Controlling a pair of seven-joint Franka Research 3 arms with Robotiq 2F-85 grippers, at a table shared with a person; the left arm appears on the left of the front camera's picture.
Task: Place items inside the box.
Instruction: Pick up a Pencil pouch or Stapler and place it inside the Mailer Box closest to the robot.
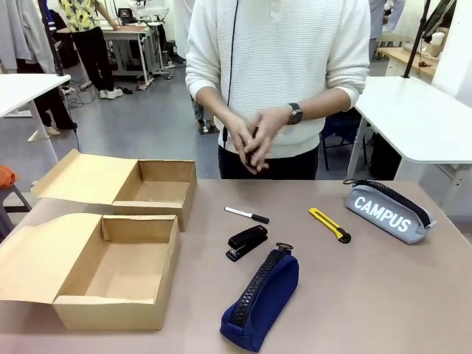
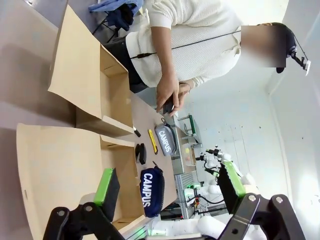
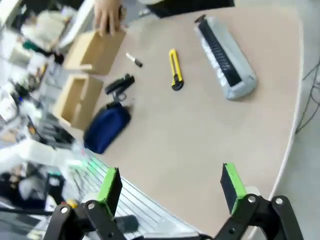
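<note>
Tabletop [image 1: 383, 295]: near box [image 1: 110, 313], far box [image 1: 151, 192] open, bare inside; stapler [image 1: 247, 242], marker [image 1: 247, 214] outside.

A near box [image 1: 110, 313] and a far box [image 1: 188, 195], both of open cardboard, are seen empty at the bench's left. Laid flat to their right are a white black-capped marker [image 1: 247, 214], a black stapler [image 1: 247, 243], a yellow-black utility knife [image 1: 330, 224], a navy pencil case [image 1: 262, 299] and a grey pencil case [image 1: 389, 212] lettered CAMPUS.

At left near box [image 1: 110, 313], stapler [image 1: 247, 243] right of it, marker [image 1: 247, 214] behind stapler
</note>
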